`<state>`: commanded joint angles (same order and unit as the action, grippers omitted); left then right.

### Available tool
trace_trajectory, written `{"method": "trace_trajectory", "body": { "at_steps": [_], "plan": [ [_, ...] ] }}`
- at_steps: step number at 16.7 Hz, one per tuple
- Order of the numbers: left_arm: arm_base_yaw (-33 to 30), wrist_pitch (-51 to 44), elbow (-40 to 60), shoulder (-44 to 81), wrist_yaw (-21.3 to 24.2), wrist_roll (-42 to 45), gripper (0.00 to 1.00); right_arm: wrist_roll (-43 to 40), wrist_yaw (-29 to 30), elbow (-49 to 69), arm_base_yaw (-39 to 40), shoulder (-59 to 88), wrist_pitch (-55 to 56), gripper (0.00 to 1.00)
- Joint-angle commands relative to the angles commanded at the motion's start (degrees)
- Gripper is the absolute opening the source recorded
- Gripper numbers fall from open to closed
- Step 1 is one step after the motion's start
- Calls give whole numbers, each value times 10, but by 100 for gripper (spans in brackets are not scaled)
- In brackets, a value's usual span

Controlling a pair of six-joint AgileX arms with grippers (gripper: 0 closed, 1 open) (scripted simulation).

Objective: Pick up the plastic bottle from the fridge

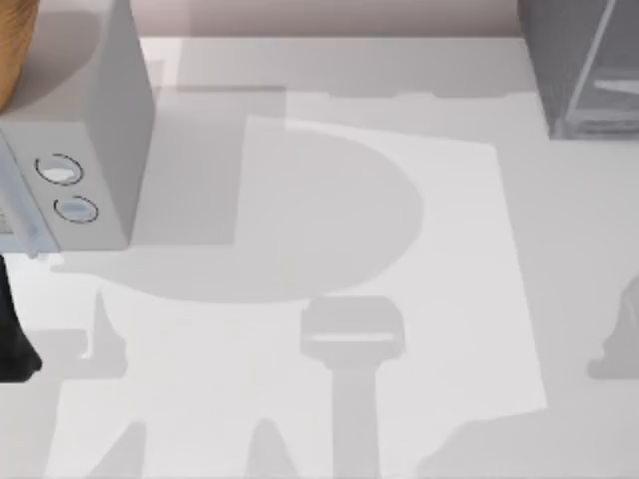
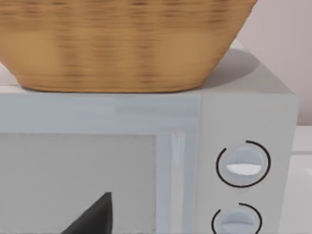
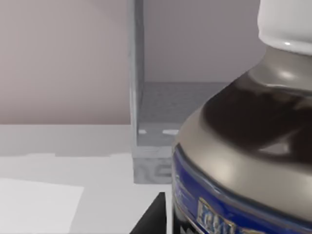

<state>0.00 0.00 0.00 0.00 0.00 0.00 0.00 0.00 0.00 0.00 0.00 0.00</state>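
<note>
The plastic bottle point(image 3: 243, 146) is dark with a white cap and a blue label, and it looms very close in the right wrist view. My right gripper point(image 3: 214, 230) is shut on it, with one dark finger point(image 3: 155, 217) lying against its side. Behind the bottle stands a corner of the fridge point(image 3: 146, 146). In the top view the fridge point(image 1: 584, 70), dark grey with a glassy panel, sits at the far right. My left arm point(image 1: 15, 339) is parked at the table's left edge, in front of the microwave. A dark part of its gripper point(image 2: 92, 219) pokes into the left wrist view.
A light grey microwave point(image 1: 85, 150) with two round dials point(image 1: 60, 170) stands at the far left. A wicker basket point(image 2: 122, 44) sits on top of it. A pale patch of light covers the table's middle.
</note>
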Motion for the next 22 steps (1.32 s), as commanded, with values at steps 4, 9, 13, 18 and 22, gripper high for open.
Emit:
{"method": "trace_trajectory", "body": {
  "at_steps": [4,9,13,18,22],
  "plan": [
    [0,0,0,0,0,0,100,1,12,6,11,21,17,0],
    [0,0,0,0,0,0,100,2,104,45,101,167,135,0],
    [0,0,0,0,0,0,100,3,216,92,213,357,280,0],
    [0,0,0,0,0,0,100,4,368,155,364,620,475,0],
    [0,0,0,0,0,0,100,5,470,196,464,802,605,0]
  ]
}}
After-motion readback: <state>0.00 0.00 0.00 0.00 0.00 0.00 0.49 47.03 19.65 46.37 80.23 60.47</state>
